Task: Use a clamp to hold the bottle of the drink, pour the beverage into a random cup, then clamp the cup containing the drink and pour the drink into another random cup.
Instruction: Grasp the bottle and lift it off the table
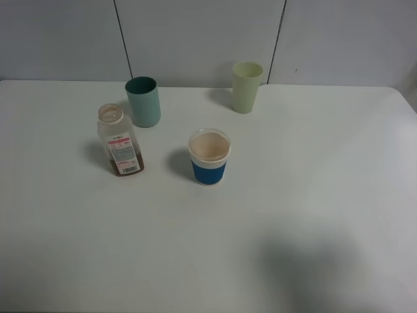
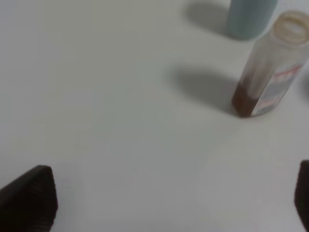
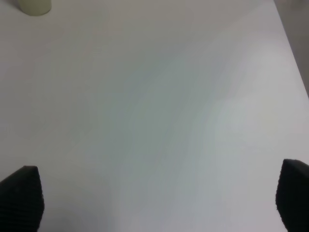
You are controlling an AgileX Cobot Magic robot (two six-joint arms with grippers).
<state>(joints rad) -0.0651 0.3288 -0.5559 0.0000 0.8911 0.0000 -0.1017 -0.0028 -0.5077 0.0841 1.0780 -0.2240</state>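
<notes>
An uncapped clear bottle (image 1: 120, 141) with a little brown drink at its bottom stands upright at the left of the white table (image 1: 313, 195). It also shows in the left wrist view (image 2: 270, 67). A teal cup (image 1: 143, 102) stands just behind it, seen in the left wrist view too (image 2: 251, 17). A white cup with a blue sleeve (image 1: 209, 157) stands mid-table. A pale green cup (image 1: 247, 87) stands at the back, its base showing in the right wrist view (image 3: 35, 7). The left gripper (image 2: 174, 203) and right gripper (image 3: 159, 203) are open and empty above bare table. Neither arm shows in the exterior view.
A grey panelled wall (image 1: 208, 39) runs behind the table. The table's right edge (image 3: 292, 53) shows in the right wrist view. A soft shadow (image 1: 313, 267) lies on the front right of the table.
</notes>
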